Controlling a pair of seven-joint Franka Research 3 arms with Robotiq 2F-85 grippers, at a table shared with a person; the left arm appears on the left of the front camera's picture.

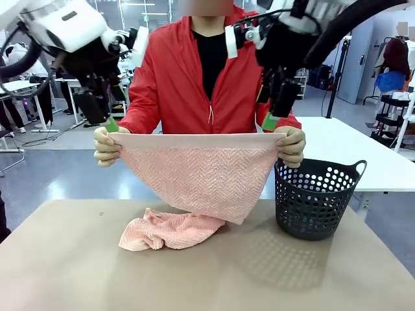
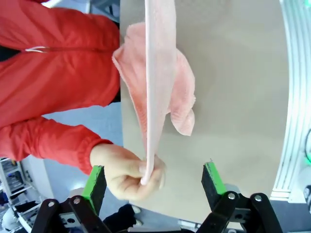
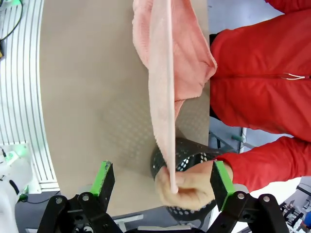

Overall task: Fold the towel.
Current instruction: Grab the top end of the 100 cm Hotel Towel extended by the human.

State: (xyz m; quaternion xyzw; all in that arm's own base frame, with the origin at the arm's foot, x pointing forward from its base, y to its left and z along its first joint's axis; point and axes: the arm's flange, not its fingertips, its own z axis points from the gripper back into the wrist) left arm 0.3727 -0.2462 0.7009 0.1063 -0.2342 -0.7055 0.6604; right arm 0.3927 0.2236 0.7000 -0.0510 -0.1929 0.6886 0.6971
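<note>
Left jaws wide open, empty, just above the person's hand pinching one top corner of the towel. Towel is pink terry with a zigzag weave, top edge stretched taut and lower end bunched on the tan surface. Right jaws open too, empty, just above the other hand at the opposite corner. Dark round plastic basket with holes, far right.

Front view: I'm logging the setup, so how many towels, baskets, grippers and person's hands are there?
Towel, lower end bunched on the table: 1
Dark basket: 1
Grippers, left gripper and right gripper: 2
Person's hands: 2
Total: 6
</note>
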